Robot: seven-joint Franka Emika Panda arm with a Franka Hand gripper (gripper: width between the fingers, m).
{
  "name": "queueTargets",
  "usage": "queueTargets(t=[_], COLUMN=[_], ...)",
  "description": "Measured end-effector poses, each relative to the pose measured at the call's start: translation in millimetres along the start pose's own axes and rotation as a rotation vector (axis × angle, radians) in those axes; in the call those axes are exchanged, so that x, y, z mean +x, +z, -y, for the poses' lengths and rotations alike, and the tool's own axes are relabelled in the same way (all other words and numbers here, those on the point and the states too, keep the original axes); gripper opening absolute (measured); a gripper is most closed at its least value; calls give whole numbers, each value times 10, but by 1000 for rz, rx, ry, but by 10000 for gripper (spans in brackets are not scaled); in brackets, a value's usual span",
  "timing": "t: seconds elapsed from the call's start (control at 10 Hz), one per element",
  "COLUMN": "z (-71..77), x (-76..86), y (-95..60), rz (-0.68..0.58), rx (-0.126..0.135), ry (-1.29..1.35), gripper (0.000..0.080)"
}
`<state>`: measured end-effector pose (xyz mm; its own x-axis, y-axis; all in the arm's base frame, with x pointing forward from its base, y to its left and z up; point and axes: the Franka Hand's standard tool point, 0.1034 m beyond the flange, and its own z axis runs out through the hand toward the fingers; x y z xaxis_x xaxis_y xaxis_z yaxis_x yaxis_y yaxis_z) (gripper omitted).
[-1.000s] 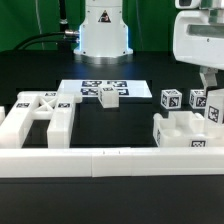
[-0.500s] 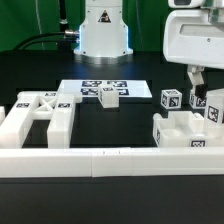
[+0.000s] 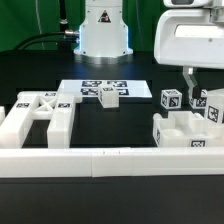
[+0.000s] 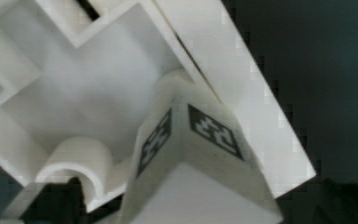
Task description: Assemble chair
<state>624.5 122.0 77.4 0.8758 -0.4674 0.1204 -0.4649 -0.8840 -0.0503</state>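
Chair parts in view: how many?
At least 3: braced frame, exterior view's left; small block on the marker board; stepped piece, exterior view's right. Tagged blocks behind it may be more.

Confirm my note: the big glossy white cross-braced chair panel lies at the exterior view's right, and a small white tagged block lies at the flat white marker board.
One detail is wrong. The big glossy white cross-braced chair panel lies at the exterior view's left, not its right, as the exterior view shows. The rest holds: the small white tagged block lies at the flat white marker board.
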Motion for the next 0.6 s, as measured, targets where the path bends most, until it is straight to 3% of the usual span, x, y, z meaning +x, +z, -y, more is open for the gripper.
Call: queueTargets(t=[0.6], z=[-17], x=[-8], y=[18], rz=[3], rx=[-2], ry=[-332], gripper=[648])
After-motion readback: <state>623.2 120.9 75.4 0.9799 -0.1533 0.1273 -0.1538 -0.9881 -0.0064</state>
